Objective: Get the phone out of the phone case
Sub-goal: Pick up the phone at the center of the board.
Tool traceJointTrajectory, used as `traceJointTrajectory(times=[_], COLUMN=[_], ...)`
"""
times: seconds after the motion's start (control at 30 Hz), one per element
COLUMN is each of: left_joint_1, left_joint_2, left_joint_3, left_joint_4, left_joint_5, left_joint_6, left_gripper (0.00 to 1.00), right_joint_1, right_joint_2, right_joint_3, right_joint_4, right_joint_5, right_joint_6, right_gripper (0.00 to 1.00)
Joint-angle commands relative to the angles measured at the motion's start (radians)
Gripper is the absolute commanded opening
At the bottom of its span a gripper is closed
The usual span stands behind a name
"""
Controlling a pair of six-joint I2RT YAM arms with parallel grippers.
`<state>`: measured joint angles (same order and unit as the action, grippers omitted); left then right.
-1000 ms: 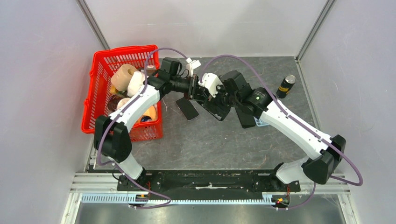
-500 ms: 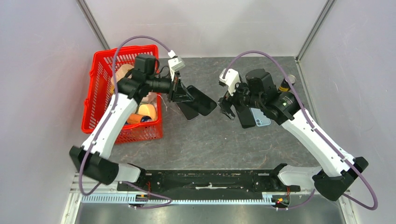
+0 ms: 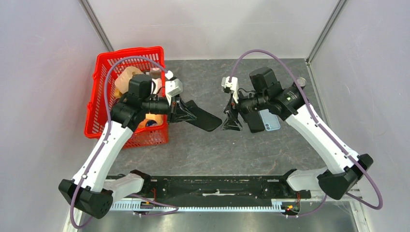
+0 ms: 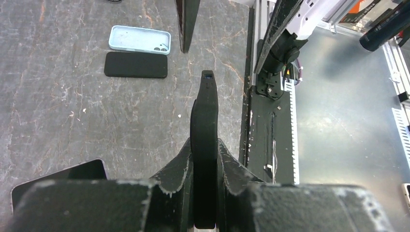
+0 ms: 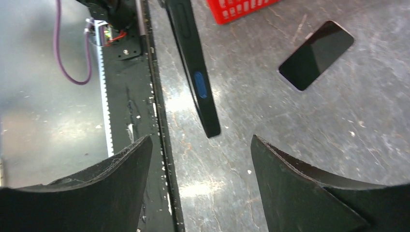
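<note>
My left gripper [image 3: 186, 110] is shut on a black phone case [image 3: 203, 117] and holds it above the table's middle. In the left wrist view [image 4: 205, 145] the case [image 4: 205, 121] is edge-on between the fingers. I cannot tell if a phone sits in it. My right gripper [image 3: 231, 120] is open and empty, just right of the case's free end. In the right wrist view [image 5: 200, 140] the case [image 5: 193, 72] hangs ahead of the open jaws. A bare black-screen phone [image 5: 316, 54] lies on the table beyond it, also in the left wrist view [image 4: 58, 181].
A black phone [image 3: 254, 122] and a light blue case [image 3: 270, 120] lie side by side under the right arm, also in the left wrist view [image 4: 136, 65] [image 4: 140, 38]. A red basket [image 3: 104, 82] of items stands at the left. A dark can [image 3: 300, 83] stands far right.
The left gripper alone held the case. The right gripper has stayed open and moved nearer. The left gripper has carried the case left and nearer.
</note>
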<state>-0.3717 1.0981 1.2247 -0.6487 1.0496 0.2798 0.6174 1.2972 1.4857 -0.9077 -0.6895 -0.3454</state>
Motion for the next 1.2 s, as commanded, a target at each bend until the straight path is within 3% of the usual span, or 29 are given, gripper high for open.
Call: traceJointTrajectory(times=[0.0,0.17,0.23,0.53,0.57,0.67,0.73,0.8,0.83,0.97,1.17], left_joint_1=[-0.011,-0.034,-0.042,-0.046,-0.047,-0.046,-0.046,-0.047,-0.048,-0.056,-0.063], left_joint_2=[-0.016,-0.004,-0.003,-0.006,-0.007,-0.005,-0.001,0.009,0.014,0.046,0.09], left_joint_3=[-0.012,-0.018,-0.028,-0.116,-0.129,-0.151,-0.153,-0.144,-0.141,-0.139,-0.119], left_joint_4=[0.2,0.265,0.29,0.484,0.51,0.555,0.571,0.586,0.596,0.64,0.665], left_joint_5=[0.041,0.041,0.039,0.025,0.022,0.025,0.027,0.024,0.017,0.006,0.015], left_joint_6=[-0.073,-0.124,-0.14,-0.302,-0.327,-0.376,-0.407,-0.444,-0.464,-0.524,-0.593], left_gripper=[0.02,0.02,0.02,0.03,0.1,0.38,0.5,0.72,0.78,0.8,0.68], right_joint_1=[-0.003,-0.003,-0.001,-0.002,-0.002,-0.002,-0.002,-0.003,-0.003,-0.002,-0.001], right_joint_2=[0.048,0.101,0.117,0.135,0.129,0.106,0.091,0.085,0.082,0.083,0.081], right_joint_3=[0.053,0.054,0.054,0.072,0.07,0.056,0.043,0.036,0.032,0.028,0.017], right_joint_4=[-0.016,0.014,0.025,-0.006,-0.013,-0.028,-0.026,-0.027,-0.027,-0.031,-0.041], right_joint_5=[-0.154,-0.18,-0.194,-0.241,-0.234,-0.205,-0.18,-0.153,-0.147,-0.14,-0.115], right_joint_6=[-0.003,0.018,0.021,-0.02,-0.027,-0.047,-0.054,-0.059,-0.064,-0.078,-0.111], right_gripper=[0.8,0.76,0.69,0.05,0.0,0.0,0.0,0.0,0.0,0.0,0.0])
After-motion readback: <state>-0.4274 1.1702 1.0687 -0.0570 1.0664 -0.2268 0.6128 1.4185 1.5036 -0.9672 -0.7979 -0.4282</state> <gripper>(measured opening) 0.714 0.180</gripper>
